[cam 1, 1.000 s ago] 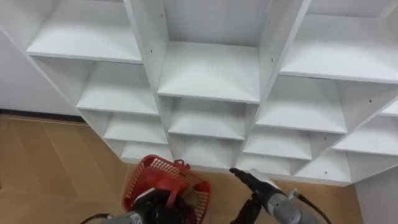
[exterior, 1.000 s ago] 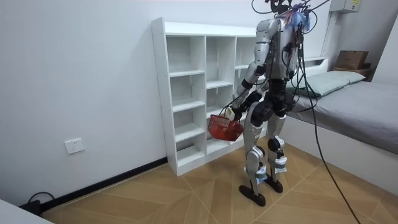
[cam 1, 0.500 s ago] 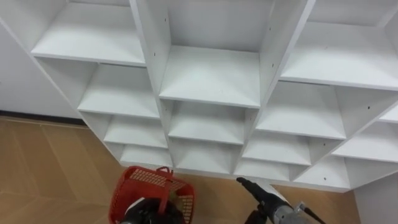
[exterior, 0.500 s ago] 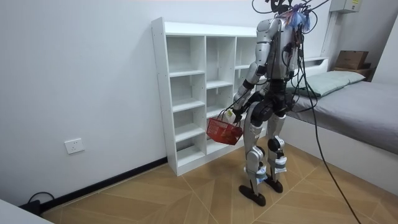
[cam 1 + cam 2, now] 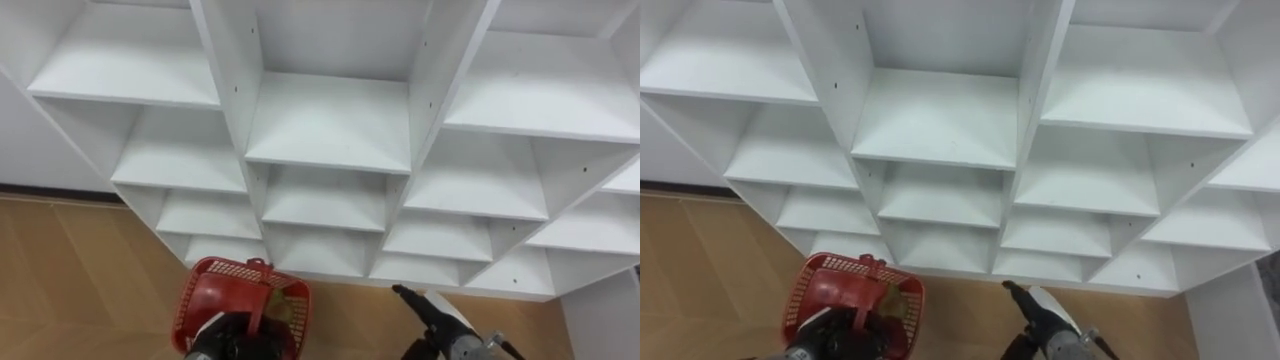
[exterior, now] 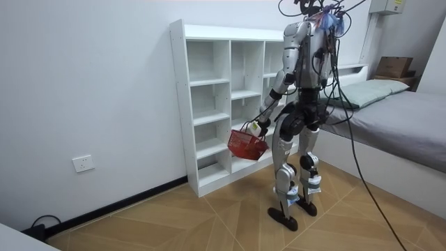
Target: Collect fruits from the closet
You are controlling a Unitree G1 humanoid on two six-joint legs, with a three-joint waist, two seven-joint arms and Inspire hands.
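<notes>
So, I've got the robot parked right in front of the white closet, feet on the wood floor, with the bed behind it on the room view's right. The left robot hand is curled around the handle of the red basket, which hangs low in front of the closet's bottom row of compartments. What I take for fruit is a yellowish-brown lump lying inside the basket toward its right wall – can't tell what kind from here. The right robot hand sits low on the right, apart from the basket, fingers stretched out and holding nothing, its long axis pointing forward and a bit left at the foot of the closet. That's the relation I'd plan around – the closet is straight ahead of and above that free hand, so any reach into a compartment goes up and forward from where it is, and it's the nearer hand for the middle and right columns. The basket is just to its left, so a drop-off should be a short sideways swing. My one worry is the mesh rim bumping the lowest shelf edge if I lean in.
</notes>
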